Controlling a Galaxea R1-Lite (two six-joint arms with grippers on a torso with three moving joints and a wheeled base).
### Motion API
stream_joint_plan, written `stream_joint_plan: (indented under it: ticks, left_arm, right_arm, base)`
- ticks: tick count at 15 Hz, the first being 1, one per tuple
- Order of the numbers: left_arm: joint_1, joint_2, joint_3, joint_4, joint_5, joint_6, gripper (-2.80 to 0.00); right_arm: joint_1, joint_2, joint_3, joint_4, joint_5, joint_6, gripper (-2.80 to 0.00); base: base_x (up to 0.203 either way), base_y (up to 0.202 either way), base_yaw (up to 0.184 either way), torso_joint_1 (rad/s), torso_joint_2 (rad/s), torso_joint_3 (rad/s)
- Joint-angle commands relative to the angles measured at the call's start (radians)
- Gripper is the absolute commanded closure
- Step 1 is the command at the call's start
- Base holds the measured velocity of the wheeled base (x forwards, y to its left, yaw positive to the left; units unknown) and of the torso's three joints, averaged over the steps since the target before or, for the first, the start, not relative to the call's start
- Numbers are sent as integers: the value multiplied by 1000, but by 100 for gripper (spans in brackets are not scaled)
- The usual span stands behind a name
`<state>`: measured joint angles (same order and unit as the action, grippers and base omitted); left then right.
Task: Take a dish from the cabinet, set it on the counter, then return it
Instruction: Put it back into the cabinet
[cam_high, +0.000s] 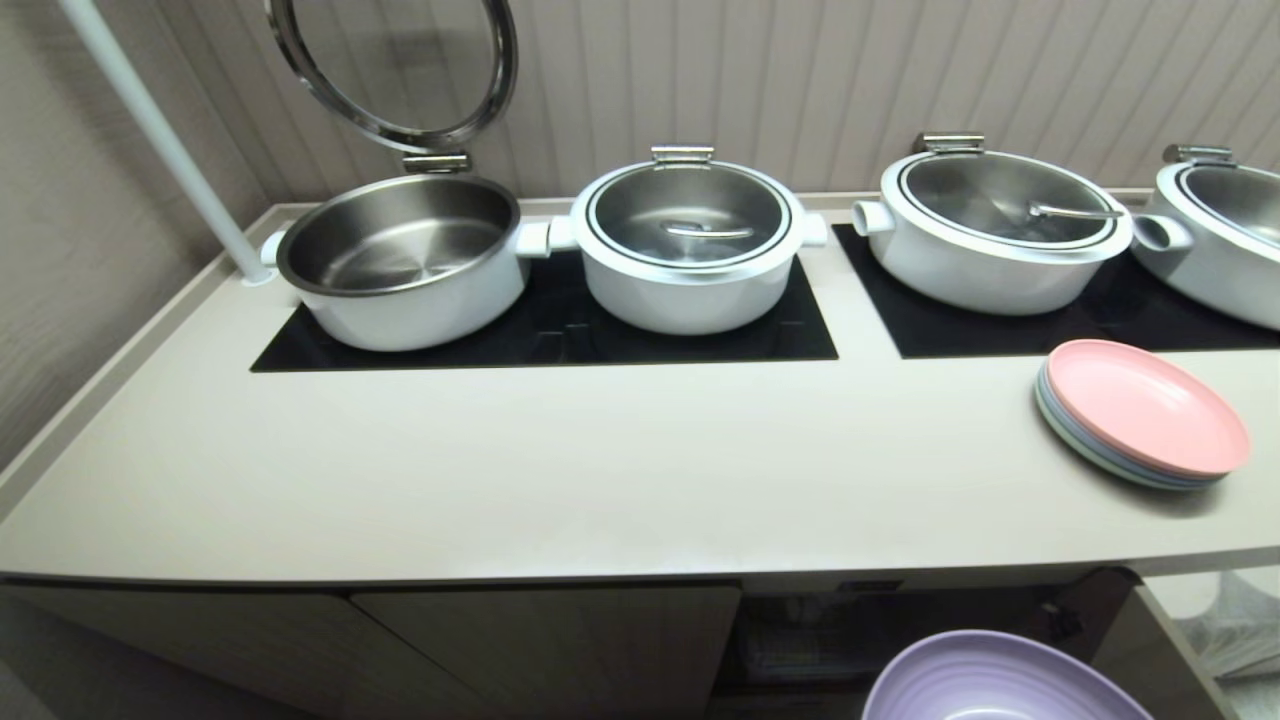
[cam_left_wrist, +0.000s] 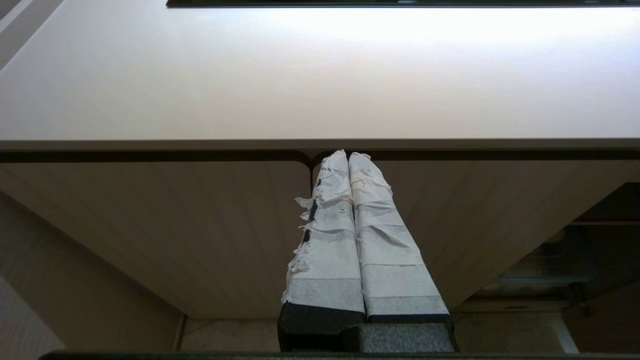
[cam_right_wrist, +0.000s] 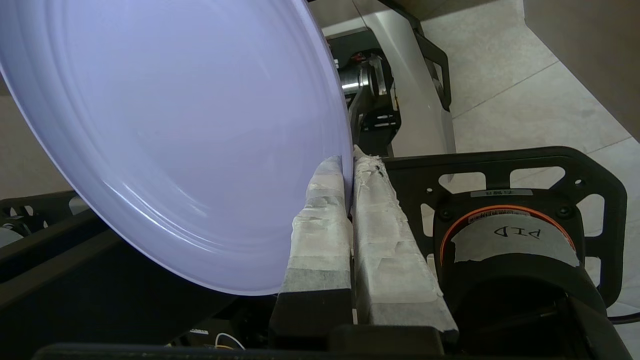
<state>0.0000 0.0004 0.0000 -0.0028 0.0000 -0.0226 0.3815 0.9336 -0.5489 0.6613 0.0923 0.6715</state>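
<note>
**Count of things in view**

Four white pots are counted on the counter (cam_high: 600, 470): one open pot (cam_high: 400, 262) with its lid (cam_high: 395, 65) raised, and three closed ones (cam_high: 688, 247) (cam_high: 990, 232) (cam_high: 1222, 235). Two black cooktop panels (cam_high: 545, 335) (cam_high: 1060, 325) are seen. One stack of pastel plates (cam_high: 1140, 412) is counted, and one purple plate (cam_high: 1000, 680). Two grippers are seen, one in each wrist view (cam_left_wrist: 348, 155) (cam_right_wrist: 350, 160).

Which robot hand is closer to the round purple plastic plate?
Right. The right gripper is pinching the rim of the round lavender plastic plate. The left gripper is shut on nothing, pointing at the closed beige cabinet door, away from the plate.
</note>
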Motion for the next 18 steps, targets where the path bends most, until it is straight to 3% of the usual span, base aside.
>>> stream_joint_plan:
  ticks: [1,18]
  left_arm:
    - [0,0,0,0,0,0,0]
    - [0,0,0,0,0,0,0]
  right_arm:
    - [0,7,-2,1,1,3,0]
    - [4,8,-2,0,4,7,0]
  base:
    - [0,0,0,0,0,0]
    - [0,0,0,0,0,0]
